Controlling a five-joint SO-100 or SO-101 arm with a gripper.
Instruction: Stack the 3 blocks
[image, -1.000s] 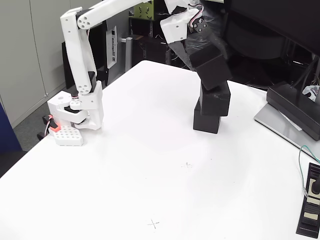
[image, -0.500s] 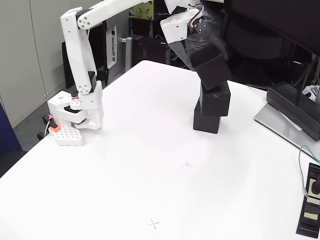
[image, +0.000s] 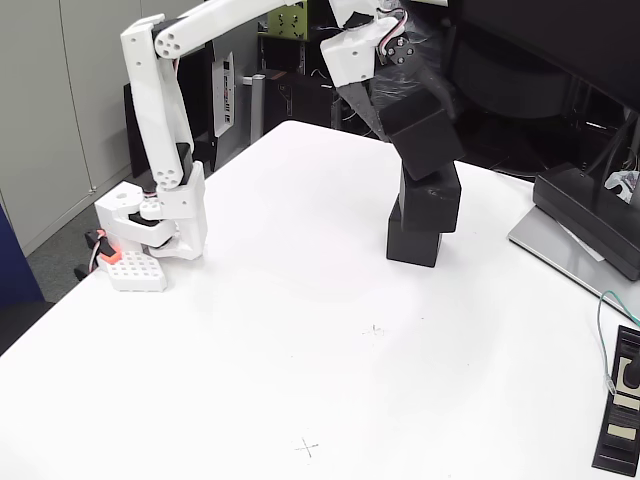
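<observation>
While two black blocks sit stacked on the white table (image: 300, 330) toward the far right — bottom block (image: 414, 243), middle block (image: 431, 196) — the gripper (image: 415, 118) clamps the third block (image: 421, 134), tilted, resting on the middle one's top.

Three matte black blocks, top (image: 420, 132), middle (image: 432, 196) and bottom (image: 412, 243), are being shown against a plain white bench (image: 300, 330). The arm (image: 160, 110) is being seen in white, its pincer (image: 405, 105) in black. At the far right, a black device (image: 590, 215) is being carried on a grey base (image: 560, 250).
</observation>
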